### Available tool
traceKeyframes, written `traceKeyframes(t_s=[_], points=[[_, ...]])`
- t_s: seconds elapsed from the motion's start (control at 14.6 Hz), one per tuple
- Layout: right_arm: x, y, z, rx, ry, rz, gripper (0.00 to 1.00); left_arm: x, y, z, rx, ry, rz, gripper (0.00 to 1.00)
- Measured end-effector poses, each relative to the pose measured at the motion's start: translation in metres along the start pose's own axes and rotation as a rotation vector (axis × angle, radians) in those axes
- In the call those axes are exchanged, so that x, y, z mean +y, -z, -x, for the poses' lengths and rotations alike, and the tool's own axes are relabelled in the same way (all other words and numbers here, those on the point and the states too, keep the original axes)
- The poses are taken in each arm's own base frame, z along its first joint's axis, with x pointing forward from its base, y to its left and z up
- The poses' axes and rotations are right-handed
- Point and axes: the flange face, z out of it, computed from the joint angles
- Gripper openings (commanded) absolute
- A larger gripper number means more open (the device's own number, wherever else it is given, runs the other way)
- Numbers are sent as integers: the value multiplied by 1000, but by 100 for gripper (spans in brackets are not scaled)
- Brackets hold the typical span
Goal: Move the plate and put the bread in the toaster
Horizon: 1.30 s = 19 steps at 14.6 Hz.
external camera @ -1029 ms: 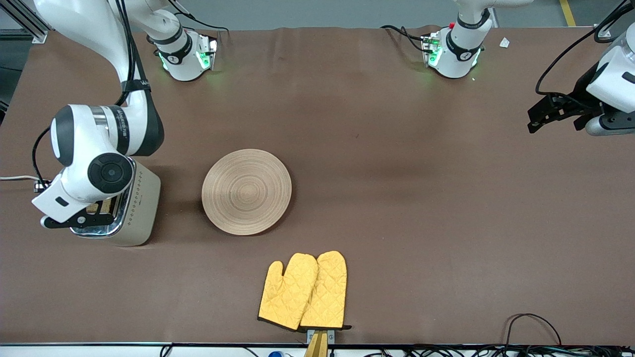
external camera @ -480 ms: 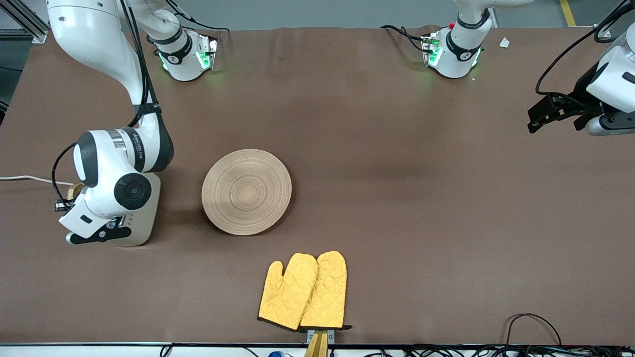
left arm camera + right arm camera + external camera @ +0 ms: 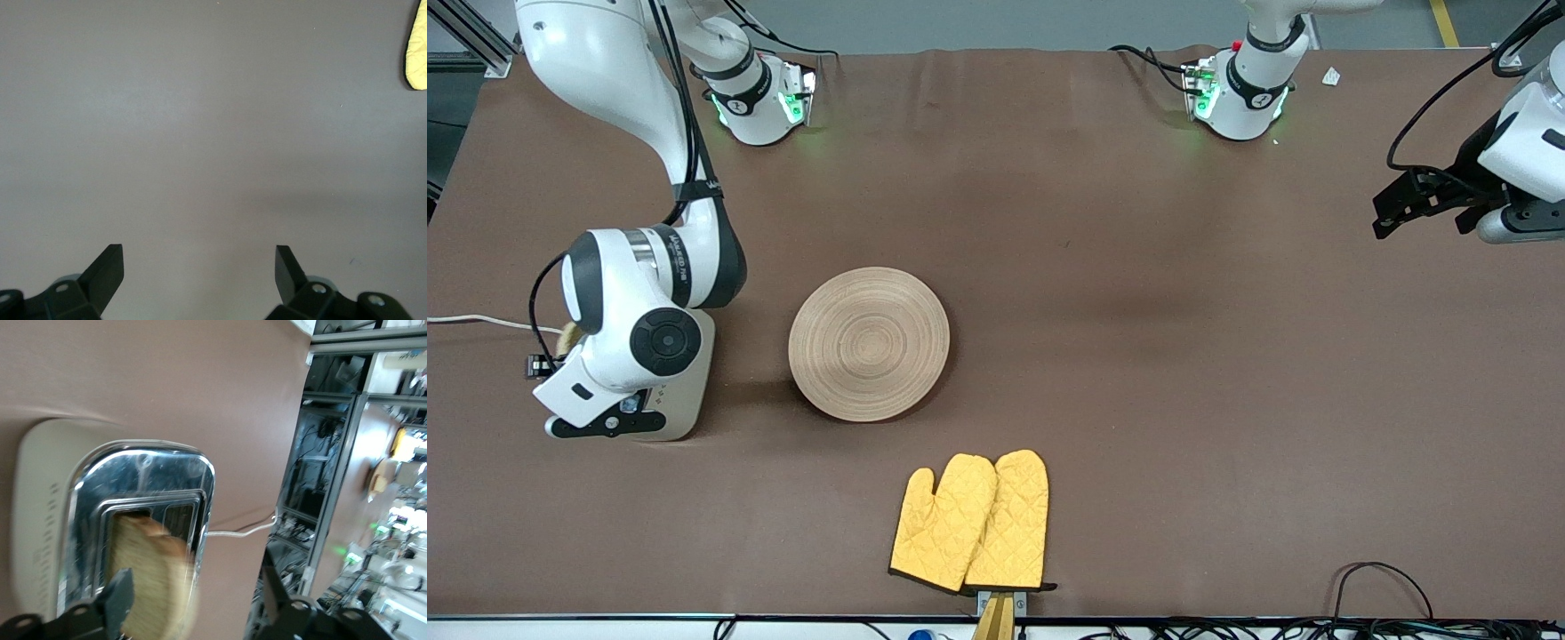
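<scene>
The cream toaster (image 3: 687, 391) with a chrome top (image 3: 143, 487) stands at the right arm's end of the table. My right gripper (image 3: 198, 583) hangs over it, open, and in the front view (image 3: 551, 364) it is mostly hidden under its own wrist. The brown bread (image 3: 153, 580) sticks up at the toaster's slot beside one finger, ungripped, and a bit of it shows in the front view (image 3: 567, 337). The round light-wood plate (image 3: 869, 343) lies flat beside the toaster. My left gripper (image 3: 1387, 218) waits open at the left arm's end of the table, over bare table (image 3: 199, 257).
A pair of yellow oven mitts (image 3: 971, 523) lies nearer the front camera than the plate, and one edge of them shows in the left wrist view (image 3: 419, 47). The toaster's white cord (image 3: 471, 318) runs off the table's end.
My right arm's wrist has shifted over the toaster toward the plate and now covers its top. The bread now shows at the cord side of the wrist. The left arm has not moved.
</scene>
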Motion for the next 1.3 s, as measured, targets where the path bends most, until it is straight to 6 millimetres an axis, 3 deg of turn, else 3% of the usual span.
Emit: traceKeyframes(t_s=[0.27, 0.34, 0.48, 0.69, 0.89, 1.03, 1.3], points=[[17, 74, 18, -11, -60, -151, 100, 0, 0, 0, 0, 0, 0, 100], [28, 86, 24, -2, -80, -224, 100, 0, 0, 0, 0, 0, 0, 100], [72, 98, 39, 15, -140, -360, 100, 0, 0, 0, 0, 0, 0, 100], [154, 100, 73, 40, -245, -578, 100, 0, 0, 0, 0, 0, 0, 100], [226, 77, 116, 48, -298, -769, 100, 0, 0, 0, 1, 0, 0, 100], [244, 59, 140, 60, -287, -827, 100, 0, 0, -1, 4, -11, 1, 100], [238, 43, 161, 122, -217, -862, 100, 0, 1, -1, 12, -15, 2, 100]])
